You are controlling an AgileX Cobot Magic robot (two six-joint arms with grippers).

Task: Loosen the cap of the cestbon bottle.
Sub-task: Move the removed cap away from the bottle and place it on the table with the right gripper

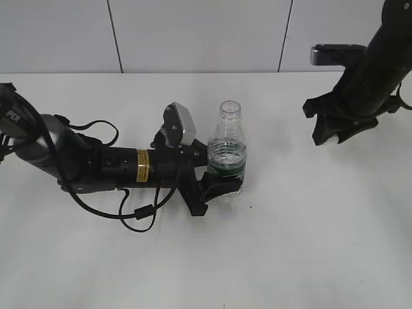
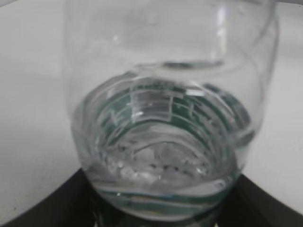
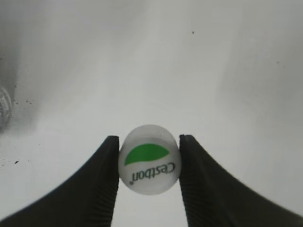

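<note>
The left gripper (image 1: 225,183) holds the cestbon bottle (image 1: 227,151) tight around its green band. The right gripper (image 3: 149,163) pinches the cap (image 3: 149,165) between its fingers, well apart from the bottle.

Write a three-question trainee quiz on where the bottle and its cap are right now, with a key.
1. True or false: the small round white plastic cap sits on the clear plastic green-labelled bottle.
2. Which claw grips the bottle: A left, B right, C neither?
3. Fill in: the bottle stands ____ on the white table.

Key: 1 false, the neck is bare and the right claw holds the cap; 2 A; 3 upright.
</note>
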